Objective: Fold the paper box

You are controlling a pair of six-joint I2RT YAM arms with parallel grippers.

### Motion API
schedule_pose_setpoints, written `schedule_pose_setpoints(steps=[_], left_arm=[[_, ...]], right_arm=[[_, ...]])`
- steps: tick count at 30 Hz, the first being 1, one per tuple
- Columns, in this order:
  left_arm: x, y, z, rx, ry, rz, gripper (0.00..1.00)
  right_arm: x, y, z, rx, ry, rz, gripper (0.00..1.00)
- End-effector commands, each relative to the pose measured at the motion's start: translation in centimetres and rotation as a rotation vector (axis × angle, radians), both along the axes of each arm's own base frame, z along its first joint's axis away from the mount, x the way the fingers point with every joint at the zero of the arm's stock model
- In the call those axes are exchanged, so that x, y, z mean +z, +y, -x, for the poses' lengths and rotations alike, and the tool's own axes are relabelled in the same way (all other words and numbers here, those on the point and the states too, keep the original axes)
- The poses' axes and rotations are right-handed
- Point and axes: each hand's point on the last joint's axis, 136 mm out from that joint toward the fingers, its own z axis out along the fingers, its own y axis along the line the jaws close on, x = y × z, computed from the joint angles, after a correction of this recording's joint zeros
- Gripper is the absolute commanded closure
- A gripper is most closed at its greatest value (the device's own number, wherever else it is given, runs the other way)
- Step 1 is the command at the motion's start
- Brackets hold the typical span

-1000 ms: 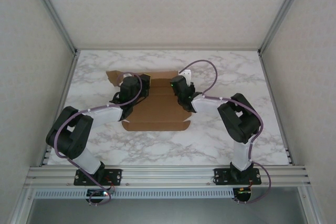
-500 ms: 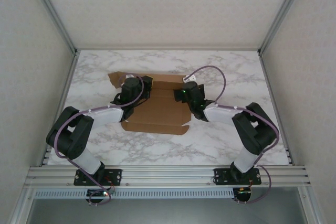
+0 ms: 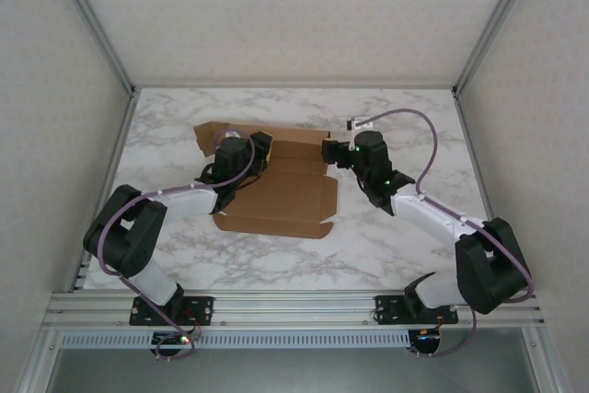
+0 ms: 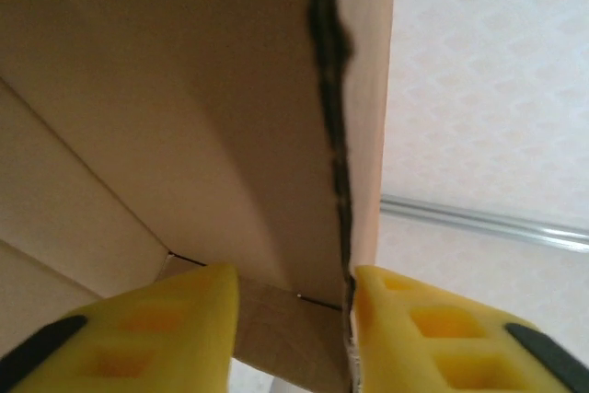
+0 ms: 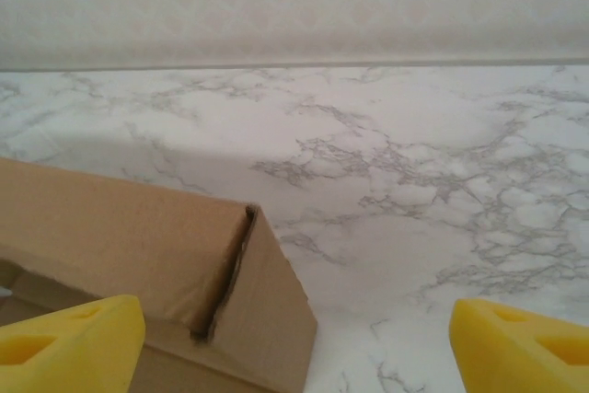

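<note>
Paper box (image 3: 276, 198), one; left fingers (image 4: 166, 329) seemingly parted astride its wall, right fingers (image 5: 64, 342) wide, empty.

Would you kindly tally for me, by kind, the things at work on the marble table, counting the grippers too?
Paper box: 1
Grippers: 2, the left gripper and the right gripper
Total: 3

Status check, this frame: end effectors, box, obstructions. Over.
Left end effector open at a raised flap of the plain brown cardboard mailer box. Right end effector open, at its raised far-right corner. No obstruction seen.
</note>
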Motion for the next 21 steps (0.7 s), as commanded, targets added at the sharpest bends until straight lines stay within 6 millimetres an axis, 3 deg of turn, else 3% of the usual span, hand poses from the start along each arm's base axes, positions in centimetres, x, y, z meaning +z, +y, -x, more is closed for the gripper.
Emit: schedule_pose_setpoints(steps=[1, 5, 14, 21], left_arm=[[0.5, 0.2, 0.0, -0.039, -0.007, -0.043, 0.55], [1.3, 1.3, 0.1, -0.057, -0.021, -0.063, 0.49], [5.3, 2.4, 2.0, -0.173, -0.143, -0.317, 0.42], [7.4, 3.5, 3.9, -0.268, -0.23, -0.541, 0.44]], right_arm=[[1.1, 0.7, 0.0, 0.024, 0.081, 0.02, 0.19], [1.8, -0.3, -0.5, -0.067, 0.149, -0.031, 0.21], [3.7, 1.7, -0.5, -0.016, 0.25, -0.133, 0.17], [1.3, 2.2, -1.1, -0.011, 0.291, -0.102, 0.18]])
